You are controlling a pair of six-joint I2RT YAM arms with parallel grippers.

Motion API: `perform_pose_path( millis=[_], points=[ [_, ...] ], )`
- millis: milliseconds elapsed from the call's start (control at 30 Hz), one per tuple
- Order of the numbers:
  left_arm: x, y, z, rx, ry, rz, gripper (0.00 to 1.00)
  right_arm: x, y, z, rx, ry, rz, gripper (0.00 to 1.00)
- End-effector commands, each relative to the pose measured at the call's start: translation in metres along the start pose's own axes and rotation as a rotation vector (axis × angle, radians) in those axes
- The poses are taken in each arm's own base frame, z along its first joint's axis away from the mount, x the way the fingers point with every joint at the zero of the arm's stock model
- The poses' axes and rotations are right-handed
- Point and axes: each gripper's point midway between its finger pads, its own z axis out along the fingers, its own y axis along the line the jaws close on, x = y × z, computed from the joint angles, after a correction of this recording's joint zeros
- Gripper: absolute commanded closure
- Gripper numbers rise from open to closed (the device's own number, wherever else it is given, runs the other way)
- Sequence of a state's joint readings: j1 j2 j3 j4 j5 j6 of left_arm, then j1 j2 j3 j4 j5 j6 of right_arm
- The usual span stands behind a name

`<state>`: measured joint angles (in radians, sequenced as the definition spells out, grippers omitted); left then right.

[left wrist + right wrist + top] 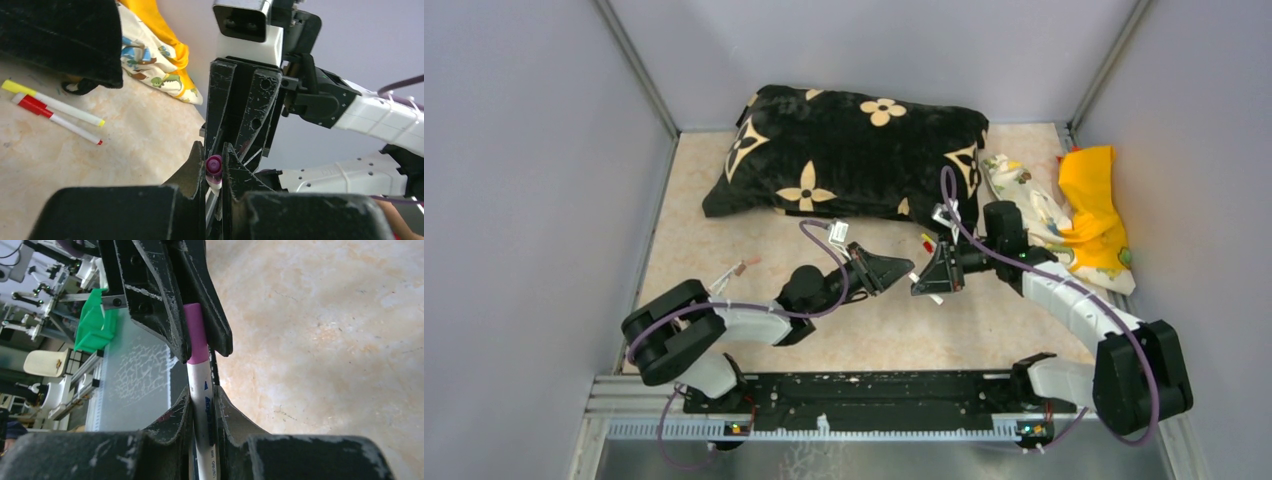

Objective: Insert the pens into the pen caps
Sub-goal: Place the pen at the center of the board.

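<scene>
The left gripper [214,156] was clamped on a short pink plastic cap [195,332]. The right gripper [204,399] was closed around the barrel of a thin white marker pen [205,420]. Cap and barrel met with no visible gap, so this pair looked joined or nearly so. A yellow-ended pen [52,103] and a red-ended pen [55,119] lay beside the black flowered cushion [60,40], seemingly capped. Another pen [734,272] lay near the left arm; whether it was capped could not be told.

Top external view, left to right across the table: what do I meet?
Loose pen → left gripper, clamping a pink cap → right gripper, holding a white pen → printed cloth → yellow cloth. Cushion left out: it spans several.
</scene>
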<state>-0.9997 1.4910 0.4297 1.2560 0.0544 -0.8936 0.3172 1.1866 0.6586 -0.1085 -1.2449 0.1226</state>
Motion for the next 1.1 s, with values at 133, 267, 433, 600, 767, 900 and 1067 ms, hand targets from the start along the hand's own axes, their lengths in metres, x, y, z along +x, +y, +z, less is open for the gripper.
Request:
perform_pose_path(
  millis=[133, 267, 433, 600, 767, 900, 1067],
  points=[
    [0.147, -0.027, -0.066, 0.086, 0.615, -0.123, 1.0, -0.124, 0.006, -0.016, 0.149, -0.26, -0.453, 1.0],
    [0.151, -0.035, -0.07, 0.16, 0.632, -0.128, 1.0, -0.125, 0.013, -0.015, 0.111, -0.273, -0.442, 1.0],
    [0.147, -0.03, -0.071, 0.141, 0.595, -0.123, 1.0, -0.125, 0.009, -0.016, 0.121, -0.273, -0.433, 1.0],
    [0.128, -0.027, -0.064, 0.096, 0.515, -0.091, 0.89, -0.116, 0.008, -0.013, 0.091, -0.243, -0.432, 1.0],
    [0.091, -0.031, -0.053, 0.055, 0.381, -0.042, 0.75, -0.099, 0.008, -0.001, 0.074, -0.166, -0.467, 1.0],
    [0.05, -0.031, -0.042, -0.005, 0.235, 0.006, 0.55, -0.087, 0.01, 0.011, 0.048, -0.113, -0.505, 1.0],
    [0.017, -0.028, -0.041, -0.077, 0.141, 0.074, 0.32, -0.081, 0.011, 0.014, 0.029, -0.093, -0.504, 1.0]
  ],
)
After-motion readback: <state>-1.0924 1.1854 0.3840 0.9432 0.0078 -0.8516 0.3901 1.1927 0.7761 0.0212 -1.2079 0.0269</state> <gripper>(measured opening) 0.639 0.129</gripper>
